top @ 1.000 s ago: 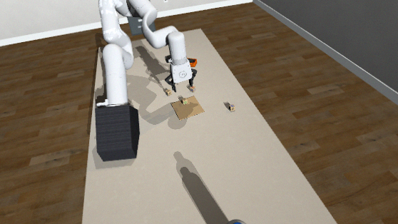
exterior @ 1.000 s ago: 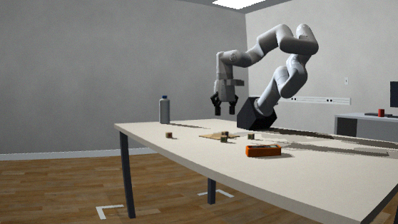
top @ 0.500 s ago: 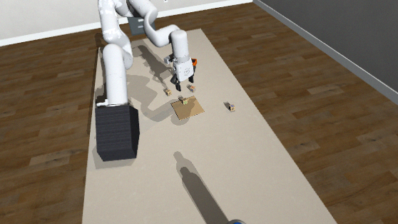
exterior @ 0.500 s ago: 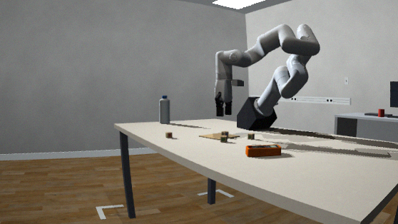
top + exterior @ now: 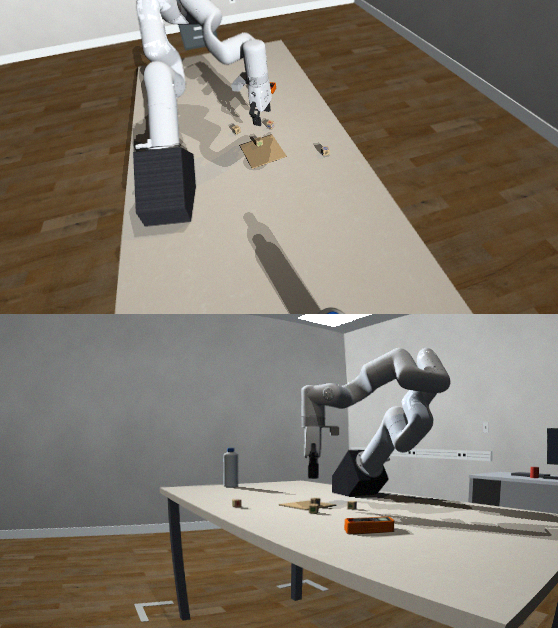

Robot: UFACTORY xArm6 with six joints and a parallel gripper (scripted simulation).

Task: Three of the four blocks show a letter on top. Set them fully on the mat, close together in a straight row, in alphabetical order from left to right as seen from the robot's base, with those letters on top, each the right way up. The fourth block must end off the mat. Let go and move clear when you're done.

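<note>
A tan mat [image 5: 267,156] [image 5: 295,504] lies on the table in front of the robot's base. One small block [image 5: 259,141] [image 5: 315,501] sits on the mat near its far corner. A second block [image 5: 269,124] [image 5: 313,509] lies just off the mat beyond it. A third block [image 5: 235,129] [image 5: 352,504] lies off the mat, nearer the base. A fourth block [image 5: 325,150] [image 5: 236,503] lies apart, well off the mat. The letters are too small to read. My gripper [image 5: 255,119] [image 5: 313,473] is open and empty, hanging well above the table near the second block.
An orange box [image 5: 273,87] [image 5: 369,525] lies on the table beyond the gripper. A grey bottle [image 5: 230,469] stands at the far end of the table. The robot's dark base [image 5: 164,185] [image 5: 357,476] stands at the table's edge.
</note>
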